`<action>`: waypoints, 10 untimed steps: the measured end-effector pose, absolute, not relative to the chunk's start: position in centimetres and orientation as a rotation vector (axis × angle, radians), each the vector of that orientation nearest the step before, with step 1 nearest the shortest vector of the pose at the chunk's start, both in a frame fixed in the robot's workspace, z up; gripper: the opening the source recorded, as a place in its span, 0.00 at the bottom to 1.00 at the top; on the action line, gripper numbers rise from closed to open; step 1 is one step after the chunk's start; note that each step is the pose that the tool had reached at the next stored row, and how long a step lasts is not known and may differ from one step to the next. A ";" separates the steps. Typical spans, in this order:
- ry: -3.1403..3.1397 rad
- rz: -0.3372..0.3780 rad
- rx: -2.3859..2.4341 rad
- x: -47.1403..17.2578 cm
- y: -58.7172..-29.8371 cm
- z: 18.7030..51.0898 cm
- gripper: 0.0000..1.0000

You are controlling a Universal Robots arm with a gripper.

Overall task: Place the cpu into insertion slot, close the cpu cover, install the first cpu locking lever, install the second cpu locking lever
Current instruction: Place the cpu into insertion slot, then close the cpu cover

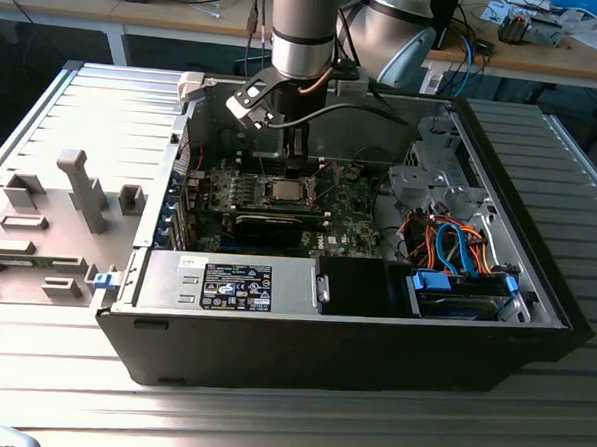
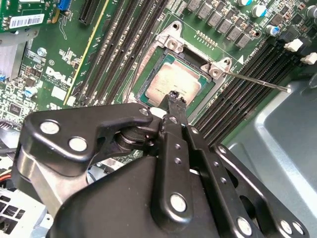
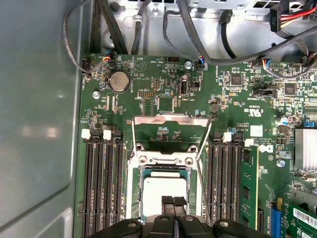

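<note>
Reaching down to the socket, the black end effector has its fingertips pinched narrow, with nothing between them. Just under them the cpu, flat, square and dull silver, lies seated in its slot. Beyond it the cpu cover, a thin silvery frame, stands hinged up. The green motherboard lies inside an open black computer case on the ribbed metal worktop.

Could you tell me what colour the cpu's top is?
The cpu is silver-grey, clearest in the second wrist view.
</note>
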State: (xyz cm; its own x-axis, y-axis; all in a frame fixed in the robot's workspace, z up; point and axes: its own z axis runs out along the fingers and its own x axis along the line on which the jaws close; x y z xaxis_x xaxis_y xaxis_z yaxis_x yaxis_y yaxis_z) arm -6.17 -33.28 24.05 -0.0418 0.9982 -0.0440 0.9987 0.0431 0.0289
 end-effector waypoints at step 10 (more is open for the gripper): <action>2.231 -0.015 2.138 -6.2 -33.3 24.1 0.11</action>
